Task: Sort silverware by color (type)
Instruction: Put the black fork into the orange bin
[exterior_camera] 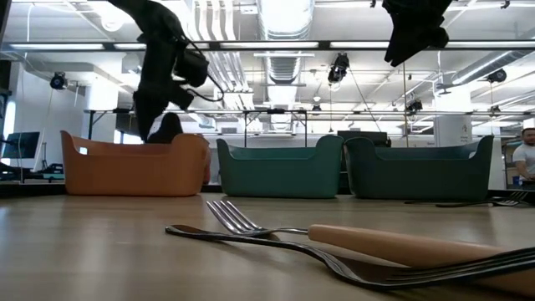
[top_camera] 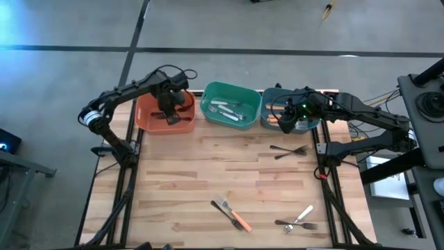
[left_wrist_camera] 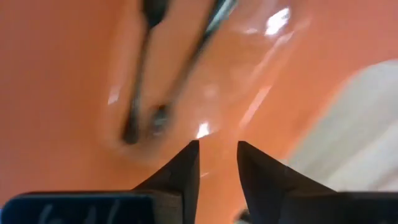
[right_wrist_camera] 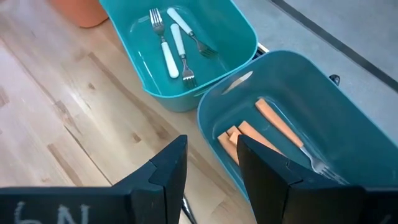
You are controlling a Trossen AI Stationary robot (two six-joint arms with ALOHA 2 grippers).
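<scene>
Orange-handled fork (top_camera: 240, 221) lies low centre on your desk (top_camera: 180, 180), long axis diagonal, tines up-left, crossing a dark fork (top_camera: 220, 207). A white fork (top_camera: 302, 215) lies diagonally lower right; a black one (top_camera: 288, 150) lies nearly level, right of centre. Your left gripper (left_wrist_camera: 217, 152) hangs in the orange bin (top_camera: 149, 111), fingers parted, empty. Your right gripper (right_wrist_camera: 211, 155) hovers over the teal bin (right_wrist_camera: 348, 112), fingers apart, empty. Mid-desk stays open.
</scene>
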